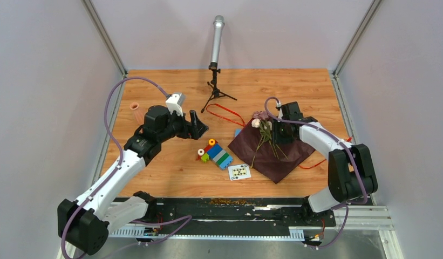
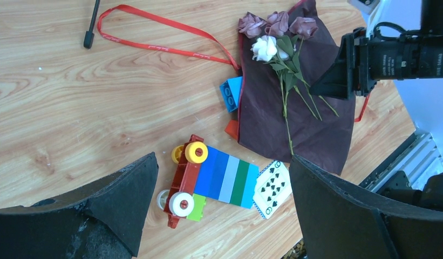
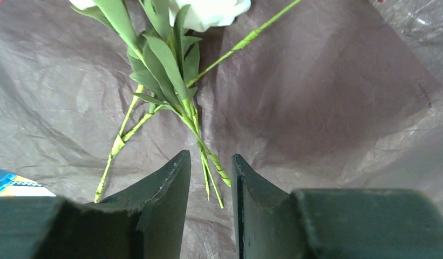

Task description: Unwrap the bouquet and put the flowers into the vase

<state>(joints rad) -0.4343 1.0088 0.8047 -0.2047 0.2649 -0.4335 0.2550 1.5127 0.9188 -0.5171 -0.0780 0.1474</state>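
The bouquet's maroon paper wrap (image 1: 284, 159) lies spread flat on the table with the flowers (image 1: 262, 128) loose on it. They are purple and white roses (image 2: 273, 38) on thin green stems (image 3: 200, 145). My right gripper (image 3: 211, 156) hangs low over the paper, its jaws a little apart. The lower stem ends lie in the gap, touching neither jaw. The small salmon-pink vase (image 1: 135, 107) stands upright at the far left, behind my left arm. My left gripper (image 1: 200, 125) is wide open and empty above the toy blocks (image 2: 230, 178).
A red ribbon (image 1: 224, 113) trails on the wood left of the paper. A playing card (image 1: 239, 171) lies beside the blocks (image 1: 215, 154). A blue block (image 2: 231, 93) pokes out from under the paper's edge. A grey microphone on a tripod (image 1: 215, 43) stands at the back.
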